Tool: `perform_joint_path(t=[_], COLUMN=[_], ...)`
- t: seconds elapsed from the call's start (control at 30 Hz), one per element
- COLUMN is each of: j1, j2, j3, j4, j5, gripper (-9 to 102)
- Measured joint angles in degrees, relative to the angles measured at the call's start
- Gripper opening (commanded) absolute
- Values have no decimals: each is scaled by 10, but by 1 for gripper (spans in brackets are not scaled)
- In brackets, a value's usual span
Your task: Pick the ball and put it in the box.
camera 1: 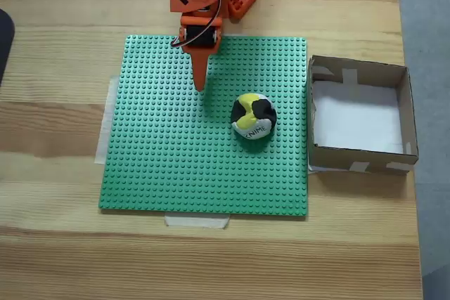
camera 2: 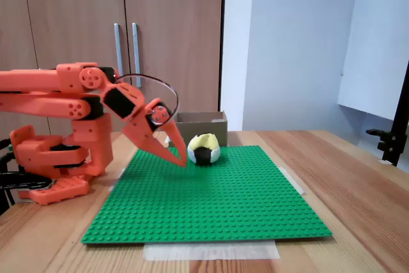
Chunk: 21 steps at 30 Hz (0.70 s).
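Note:
The ball (camera 1: 253, 116), patched yellow, black and white with lettering, rests on the green studded baseplate (camera 1: 162, 159), right of centre. My orange gripper (camera 1: 200, 83) points down over the plate, up and to the left of the ball and a short gap from it. Its fingers meet in a single point with nothing between them, so it is shut. In a fixed view from the side, the gripper tip (camera 2: 183, 159) hovers just above the plate, close beside the ball (camera 2: 204, 148). The brown cardboard box (camera 1: 358, 156) with a white bottom stands right of the plate.
The baseplate (camera 2: 217, 202) is taped to a wooden table. The arm's orange base (camera 2: 57, 158) sits at the plate's far edge. The box (camera 2: 204, 119) stands behind the ball in the side view. The table's right edge runs just past the box.

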Motion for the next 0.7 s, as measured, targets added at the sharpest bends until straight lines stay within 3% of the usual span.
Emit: perform_joint_path(t=[0.7], j1=[-8], j2=[-250], j3=[-229], j4=[50], j5=[10], gripper=[2])
